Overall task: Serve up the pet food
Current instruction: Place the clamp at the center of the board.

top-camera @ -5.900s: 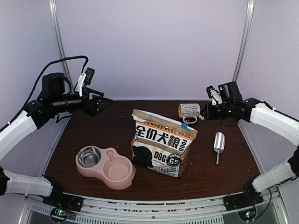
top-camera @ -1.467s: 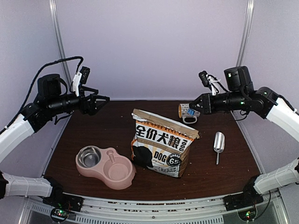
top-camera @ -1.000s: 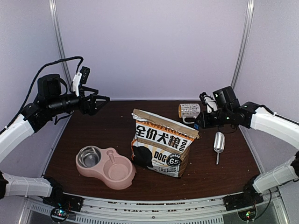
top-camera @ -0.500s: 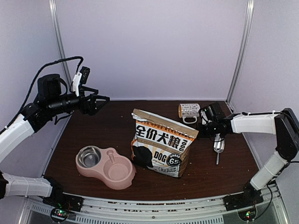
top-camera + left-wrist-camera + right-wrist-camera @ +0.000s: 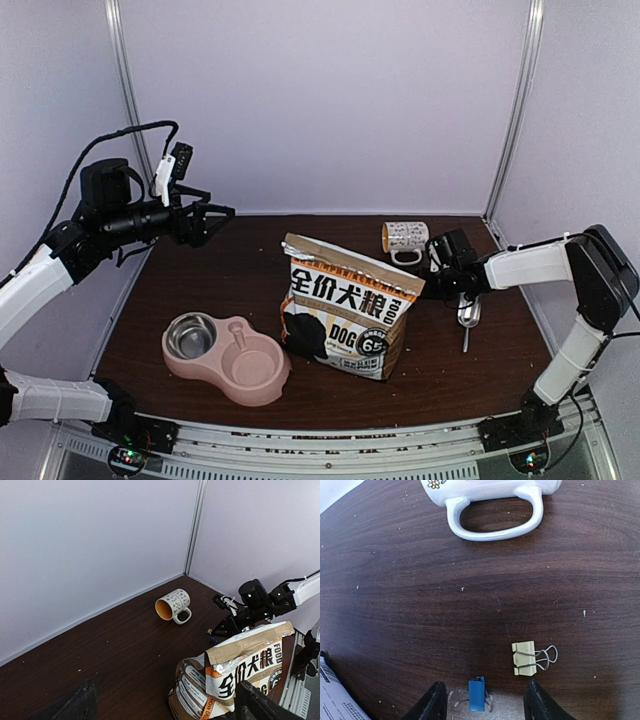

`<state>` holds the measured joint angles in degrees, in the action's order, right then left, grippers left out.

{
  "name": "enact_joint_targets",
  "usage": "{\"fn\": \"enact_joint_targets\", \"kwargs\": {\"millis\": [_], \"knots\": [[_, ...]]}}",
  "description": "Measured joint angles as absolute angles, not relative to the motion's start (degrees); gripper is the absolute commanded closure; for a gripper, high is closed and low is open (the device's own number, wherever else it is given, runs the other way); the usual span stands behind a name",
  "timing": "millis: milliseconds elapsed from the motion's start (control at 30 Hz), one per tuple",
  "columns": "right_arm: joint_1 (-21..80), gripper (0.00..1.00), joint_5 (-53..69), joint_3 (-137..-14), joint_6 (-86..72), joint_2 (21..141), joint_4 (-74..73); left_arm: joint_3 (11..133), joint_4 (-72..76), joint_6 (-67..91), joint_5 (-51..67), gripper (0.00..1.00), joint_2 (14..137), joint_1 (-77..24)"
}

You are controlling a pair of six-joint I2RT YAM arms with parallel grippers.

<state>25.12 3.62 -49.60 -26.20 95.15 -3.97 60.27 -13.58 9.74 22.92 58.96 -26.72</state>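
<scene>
The pet food itself is hidden; only its kraft-brown dog-food bag shows, standing mid-table with its top folded over. My right gripper is down at the table behind the bag's right top corner, open. In the right wrist view a blue binder clip lies on the wood between its fingertips, touching neither. A cream binder clip lies just beside it. My left gripper hovers open and empty high at the back left, and its wrist view looks across the table.
A pink double bowl with a steel insert sits front left of the bag. A silver scoop lies to the right. A patterned mug lies on its side at the back, near my right gripper.
My right arm came down to the table behind the bag, and its jaws widened, leaving the blue clip on the wood. The left arm stayed still.
</scene>
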Motion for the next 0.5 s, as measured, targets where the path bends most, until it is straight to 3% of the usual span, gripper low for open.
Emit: {"fn": "enact_joint_targets", "kwargs": {"millis": [267, 500], "knots": [[23.73, 0.37, 4.40, -48.01, -26.57, 93.56, -2.92, 59.90, -13.23, 9.76, 22.22, 0.02, 58.61, -26.72], [23.05, 0.28, 4.67, -46.98, -23.64, 80.18, -8.05, 57.84, -12.73, 9.78, 18.98, 0.02, 55.51, -26.72]]}}
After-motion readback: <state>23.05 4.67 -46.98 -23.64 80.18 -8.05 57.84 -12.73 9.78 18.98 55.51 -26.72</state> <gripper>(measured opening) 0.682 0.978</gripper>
